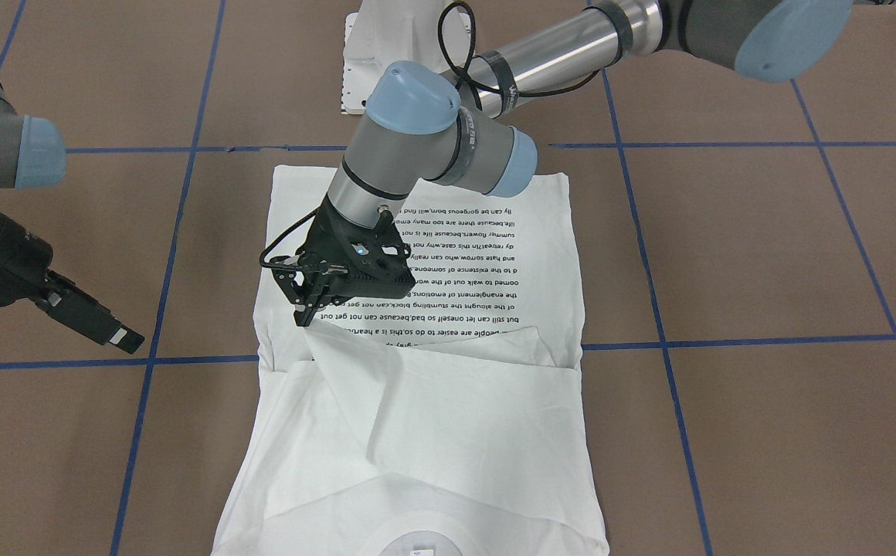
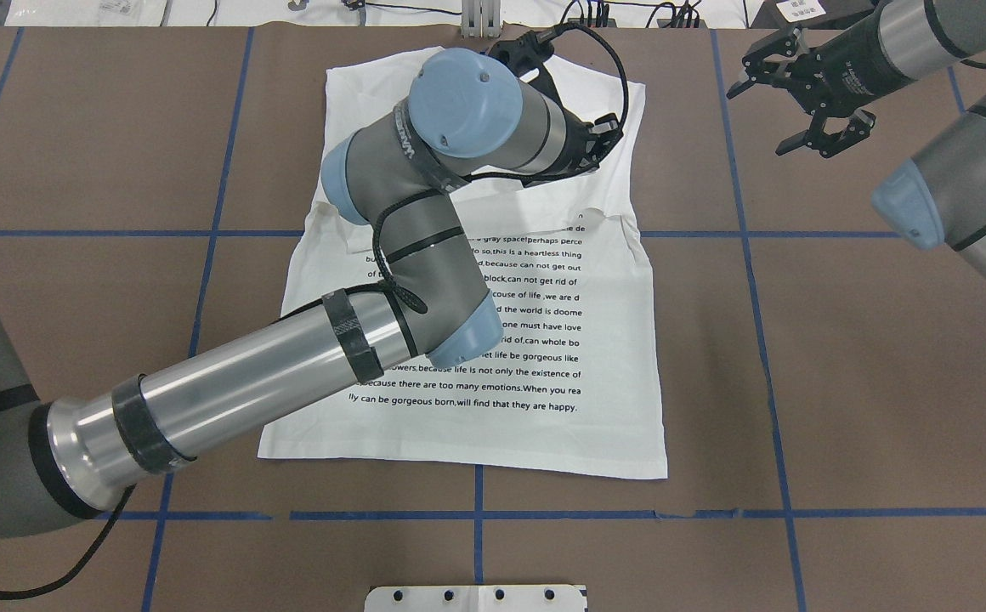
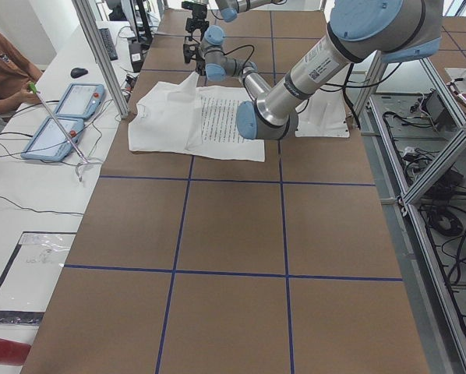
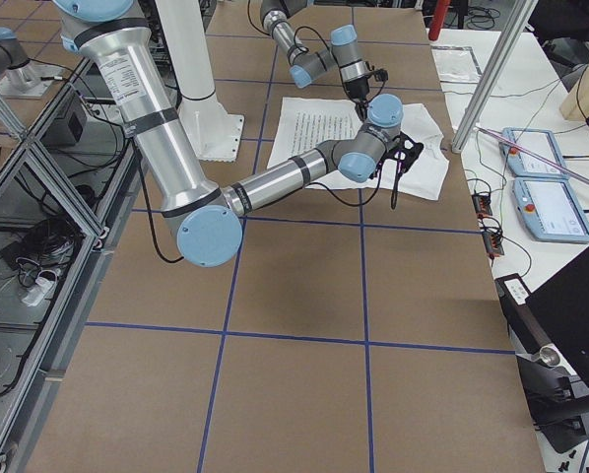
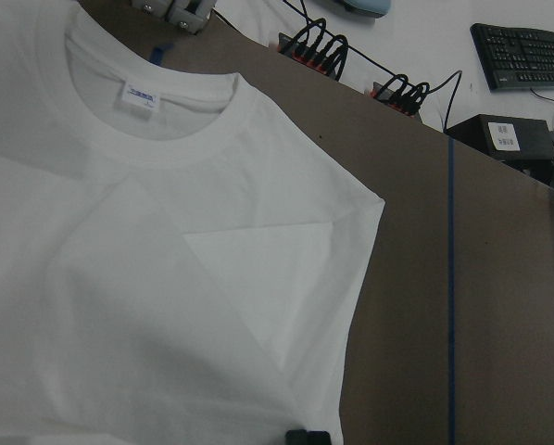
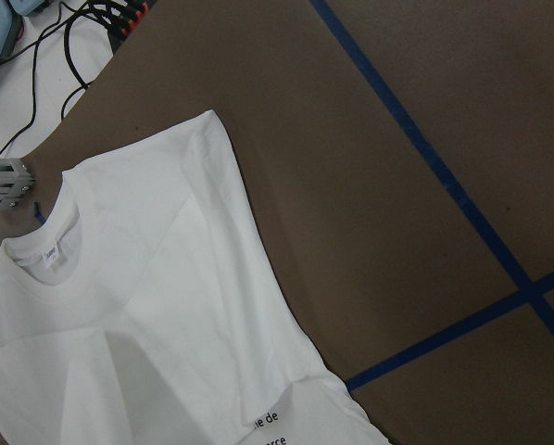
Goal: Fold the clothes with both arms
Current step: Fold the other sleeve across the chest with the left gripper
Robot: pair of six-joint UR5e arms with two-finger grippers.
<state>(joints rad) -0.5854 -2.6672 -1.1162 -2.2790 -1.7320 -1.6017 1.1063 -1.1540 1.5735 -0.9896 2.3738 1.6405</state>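
Watching my left gripper (image 1: 307, 313) pinching closed on the folded sleeve of the shirt (image 1: 456, 432), which is lying text-up mid-table (image 1: 765, 255); my right gripper (image 2: 762, 119) is hovering wide open, empty.

Seen from overhead, my left arm (image 2: 425, 280) lies across the shirt (image 2: 620, 425) and hides the start of most text lines (image 2: 544, 326). My wrist also covers its fingers there. From the front I cannot tell whether they pinch the cloth beneath them. Ahead of the gripper, the collar (image 1: 417, 529) is cut by the picture's lower edge. The neck label (image 5: 141, 96) has print too small to read.
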